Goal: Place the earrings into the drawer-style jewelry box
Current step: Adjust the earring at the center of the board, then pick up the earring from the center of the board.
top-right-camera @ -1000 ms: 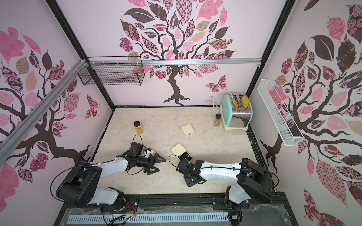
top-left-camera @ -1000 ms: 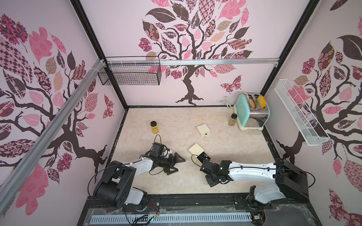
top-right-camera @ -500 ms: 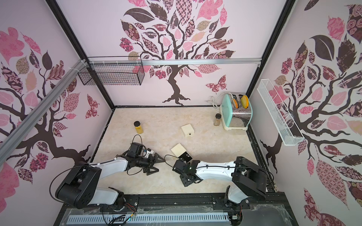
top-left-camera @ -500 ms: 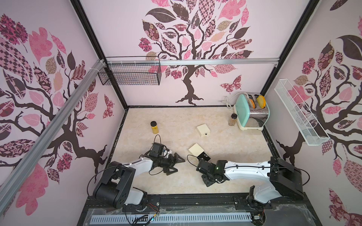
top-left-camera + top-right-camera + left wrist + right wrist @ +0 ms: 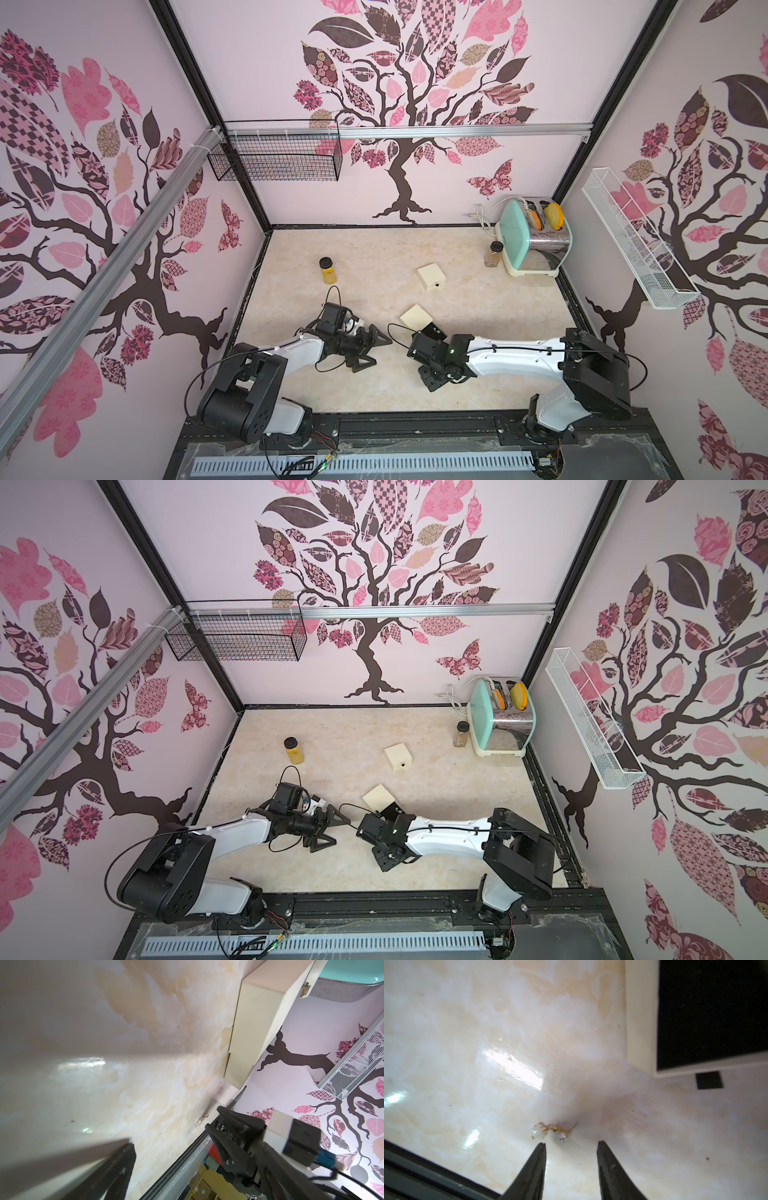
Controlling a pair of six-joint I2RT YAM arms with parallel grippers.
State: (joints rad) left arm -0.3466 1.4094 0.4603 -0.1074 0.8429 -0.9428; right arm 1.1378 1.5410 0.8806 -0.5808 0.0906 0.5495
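Right gripper: fingers apart with a clear gap and nothing between them. The tips are low over the table, pointing down at it.
Earrings: a tiny pearl-and-gold cluster with one clear stone and a thin gold post. It lies flat on the table just beyond the right gripper's tips and touches neither. How many pieces it holds cannot be told. It is too small to find in the top views. The left wrist view shows it as a speck on the marble.
Drawer: pulled out, cream-rimmed and black-lined. It is near the earrings but apart from them. In both top views it sits at about 12 o'clock from the right wrist.
Jewelry box: a cream box flat on the table, with its drawer out toward 4 o'clock.
Left gripper: jaws spread wide and holding nothing. It sits low over the table at 9 o'clock from the right gripper, fingers aimed toward 3 o'clock.
Second cream box: at 12 o'clock from the jewelry box, well apart.
Yellow jar: upright with a black cap, at 11 o'clock from the left gripper.
Toaster: mint and chrome, in the table's 1 o'clock corner.
Spice jar: upright, just beside the toaster at its 9 o'clock.
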